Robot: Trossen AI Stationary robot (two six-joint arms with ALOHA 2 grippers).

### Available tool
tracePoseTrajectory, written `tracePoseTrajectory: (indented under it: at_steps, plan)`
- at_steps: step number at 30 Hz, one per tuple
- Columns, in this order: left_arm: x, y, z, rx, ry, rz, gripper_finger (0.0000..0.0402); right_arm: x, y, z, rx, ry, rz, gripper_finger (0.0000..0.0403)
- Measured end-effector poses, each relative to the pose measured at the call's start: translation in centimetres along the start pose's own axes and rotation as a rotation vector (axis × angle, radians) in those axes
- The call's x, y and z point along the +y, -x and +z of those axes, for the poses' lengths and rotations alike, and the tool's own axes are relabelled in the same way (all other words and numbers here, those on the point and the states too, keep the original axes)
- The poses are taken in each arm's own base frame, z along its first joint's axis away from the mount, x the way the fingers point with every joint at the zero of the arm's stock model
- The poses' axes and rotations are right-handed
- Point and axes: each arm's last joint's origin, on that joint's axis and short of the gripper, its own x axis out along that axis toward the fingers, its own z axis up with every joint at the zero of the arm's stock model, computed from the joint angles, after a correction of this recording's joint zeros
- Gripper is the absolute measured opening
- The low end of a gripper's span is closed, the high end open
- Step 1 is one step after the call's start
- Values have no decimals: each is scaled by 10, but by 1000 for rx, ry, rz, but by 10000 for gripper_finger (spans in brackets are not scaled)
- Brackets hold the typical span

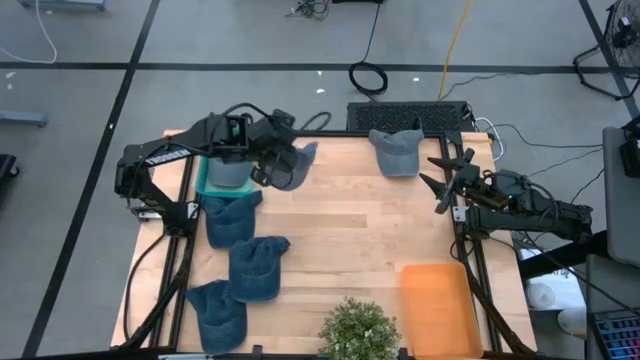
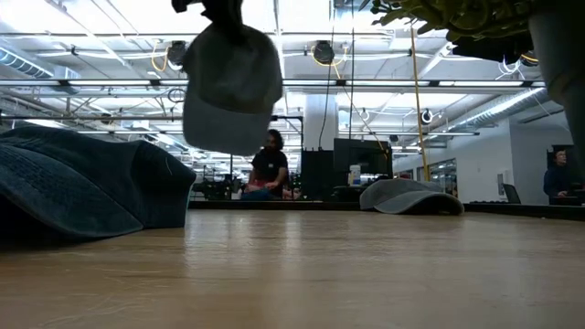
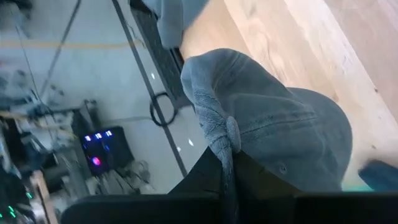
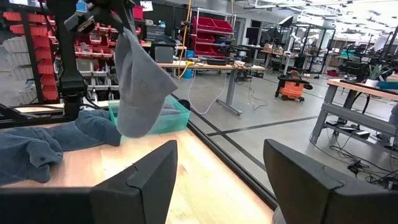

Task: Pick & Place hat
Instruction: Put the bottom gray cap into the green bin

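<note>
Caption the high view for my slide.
Left gripper holds a grey hat beside the teal bin; right gripper waits open.

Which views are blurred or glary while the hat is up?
Low view: ceiling lights glare behind the held hat, which reads as a dim shape; near tabletop is soft. Left wrist view: floor clutter is blurred, the hat sharp. High view: even light, no glare.

Grey cap (image 1: 287, 166): showing soft matt cloth, stitched seams
Denim caps (image 1: 232, 220): showing coarse blue cloth
Table (image 1: 350, 230): showing smooth pale wood
Tray (image 1: 436, 305): showing matt orange plastic
</note>
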Motion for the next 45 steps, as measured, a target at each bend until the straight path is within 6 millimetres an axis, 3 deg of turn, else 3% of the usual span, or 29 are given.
tracePoseTrajectory:
  at_steps: [12,19,27,33,45]
  plan:
    - [7,59,-65,18,237,57,4,0,0,0,0,0,0,224]
    - [-7,81,-107,279,258,34,9,0,0,0,0,0,0,227]
    - [-10,59,-116,355,275,-24,6,0,0,0,0,0,0,223]
    - [-24,30,-122,239,254,-213,4,0,0,0,0,0,0,226]
    - [-41,13,-154,291,275,-179,4,0,0,0,0,0,0,225]
